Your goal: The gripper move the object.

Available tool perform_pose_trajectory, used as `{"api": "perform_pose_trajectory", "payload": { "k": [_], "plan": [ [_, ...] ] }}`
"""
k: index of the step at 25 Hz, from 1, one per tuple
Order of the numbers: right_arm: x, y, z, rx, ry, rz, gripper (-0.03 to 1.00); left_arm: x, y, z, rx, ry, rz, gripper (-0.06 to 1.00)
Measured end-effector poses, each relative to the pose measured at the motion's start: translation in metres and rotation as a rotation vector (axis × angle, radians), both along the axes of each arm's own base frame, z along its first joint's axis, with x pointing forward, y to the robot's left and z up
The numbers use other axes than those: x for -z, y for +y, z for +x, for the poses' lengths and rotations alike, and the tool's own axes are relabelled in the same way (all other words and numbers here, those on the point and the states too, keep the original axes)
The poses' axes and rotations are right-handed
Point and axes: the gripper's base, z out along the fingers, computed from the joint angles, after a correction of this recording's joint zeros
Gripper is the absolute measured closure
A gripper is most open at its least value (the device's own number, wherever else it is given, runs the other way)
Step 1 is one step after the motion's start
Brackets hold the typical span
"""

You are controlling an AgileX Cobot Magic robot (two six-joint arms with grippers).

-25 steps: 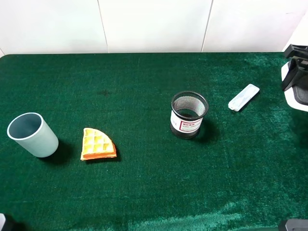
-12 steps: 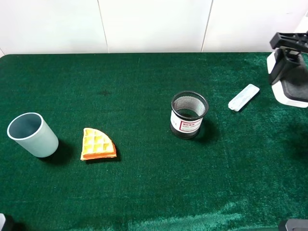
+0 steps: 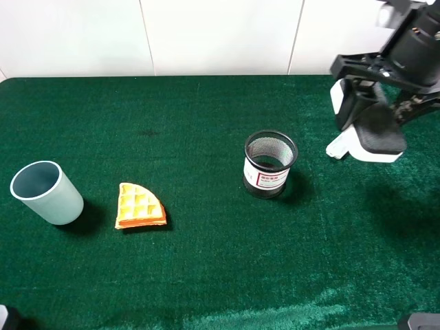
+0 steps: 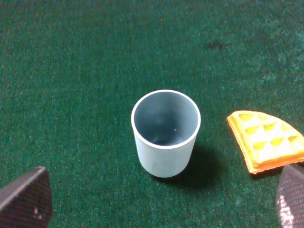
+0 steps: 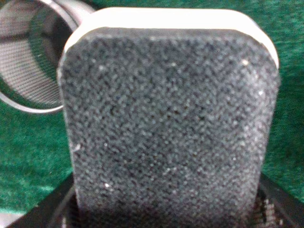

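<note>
The object is a rounded eraser block (image 3: pixel 377 137) with a black felt top and a white base. My right gripper (image 3: pixel 369 113) is shut on it and holds it in the air at the right rear, to the right of the black mesh cup (image 3: pixel 270 165). In the right wrist view the felt face (image 5: pixel 168 118) fills the frame, and the mesh cup's rim (image 5: pixel 28 61) shows behind it. My left gripper (image 4: pixel 159 202) is open and empty, high over the table and well short of a blue-grey cup (image 4: pixel 165 133).
The blue-grey cup (image 3: pixel 46 192) stands at the far left, with an orange waffle wedge (image 3: pixel 139 205) beside it; the wedge also shows in the left wrist view (image 4: pixel 267 140). A light-grey flat bar (image 3: pixel 336 148) lies partly hidden behind the held eraser. Green cloth (image 3: pixel 206 261) covers the table.
My right arm has swung in from the right edge toward the left, carrying the eraser block, and now covers most of the light-grey bar. Nothing else has moved.
</note>
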Motion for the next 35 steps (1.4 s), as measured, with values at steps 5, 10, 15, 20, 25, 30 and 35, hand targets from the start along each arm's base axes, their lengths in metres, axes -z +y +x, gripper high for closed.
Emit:
{"api": "perform_pose_trajectory", "payload": {
  "k": [5, 10, 15, 20, 25, 30, 35],
  "plan": [
    [0.000, 0.024, -0.011, -0.048, 0.008, 0.005, 0.50, 0.000, 0.000, 0.000, 0.000, 0.000, 0.000, -0.01],
    [-0.003, 0.051, -0.024, -0.089, 0.002, 0.024, 0.50, 0.000, 0.000, 0.000, 0.000, 0.000, 0.000, -0.01],
    [-0.018, 0.076, -0.031, -0.116, -0.048, 0.069, 0.50, 0.000, 0.000, 0.000, 0.000, 0.000, 0.000, -0.01],
    [-0.023, 0.102, -0.024, -0.156, -0.062, 0.087, 0.50, 0.000, 0.000, 0.000, 0.000, 0.000, 0.000, -0.01],
    [-0.019, 0.129, -0.008, -0.183, -0.068, 0.095, 0.50, 0.000, 0.000, 0.000, 0.000, 0.000, 0.000, -0.01],
    [-0.014, 0.152, 0.014, -0.170, -0.091, 0.141, 0.50, 0.000, 0.000, 0.000, 0.000, 0.000, 0.000, -0.01],
    [-0.005, 0.167, 0.030, -0.147, -0.105, 0.159, 0.50, 0.000, 0.000, 0.000, 0.000, 0.000, 0.000, -0.01]
  ]
}}
